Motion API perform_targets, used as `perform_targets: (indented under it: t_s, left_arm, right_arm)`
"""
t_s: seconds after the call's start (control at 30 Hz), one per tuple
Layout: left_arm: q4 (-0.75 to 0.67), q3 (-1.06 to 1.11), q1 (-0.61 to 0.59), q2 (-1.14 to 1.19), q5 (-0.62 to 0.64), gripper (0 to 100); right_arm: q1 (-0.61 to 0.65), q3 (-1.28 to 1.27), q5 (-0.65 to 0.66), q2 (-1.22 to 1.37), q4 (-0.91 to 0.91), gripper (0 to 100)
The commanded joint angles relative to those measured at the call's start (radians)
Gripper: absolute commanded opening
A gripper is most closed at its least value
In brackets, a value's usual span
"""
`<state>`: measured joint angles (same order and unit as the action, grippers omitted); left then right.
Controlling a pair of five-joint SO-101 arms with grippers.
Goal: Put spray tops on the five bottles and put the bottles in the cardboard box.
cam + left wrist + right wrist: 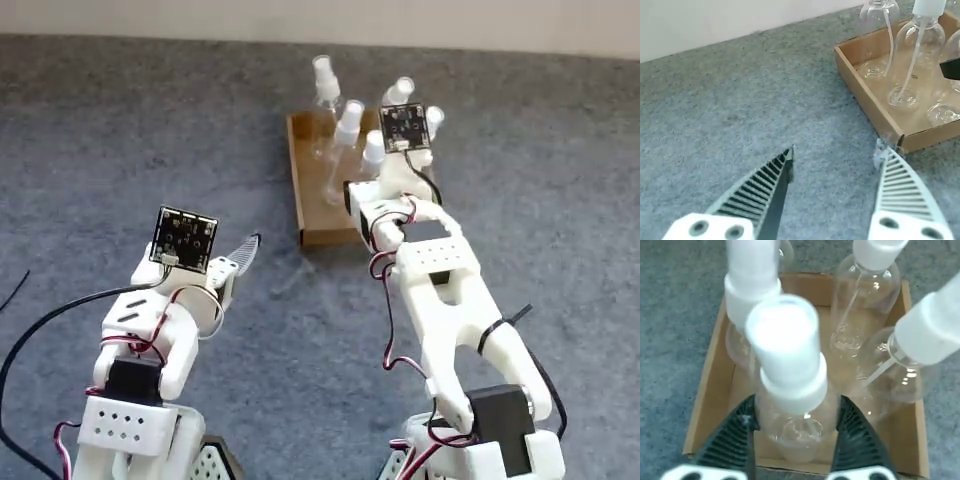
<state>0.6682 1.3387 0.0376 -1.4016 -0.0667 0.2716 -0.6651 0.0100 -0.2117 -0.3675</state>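
One grey table [120, 130] carries two arms. The right arm [450, 290] stretches toward the far edge, and the left arm [160, 340] sits back by the near edge. One cardboard box [298, 185] lies by the middle of the far edge. Five clear bottles [335, 165] stand inside it, each wearing a white spray top [350, 115]. The right gripper [796, 415] clasps the front bottle [800, 437] at the box's near edge. The left gripper [835, 149] gapes wide, holding nothing, above the table just off the box's near left corner.
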Motion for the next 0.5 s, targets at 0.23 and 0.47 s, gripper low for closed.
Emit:
perform_targets:
  t_s: [0.23, 0.47]
  left_arm:
    - [-0.021, -0.010, 0.019, 0.002, 0.008, 25]
    - [-0.023, -0.010, 0.019, 0.002, 0.006, 25]
  right_arm:
    - [0.041, 0.044, -0.003, -0.036, 0.022, 21.7]
    - [0.044, 0.044, -0.003, -0.036, 0.021, 22.0]
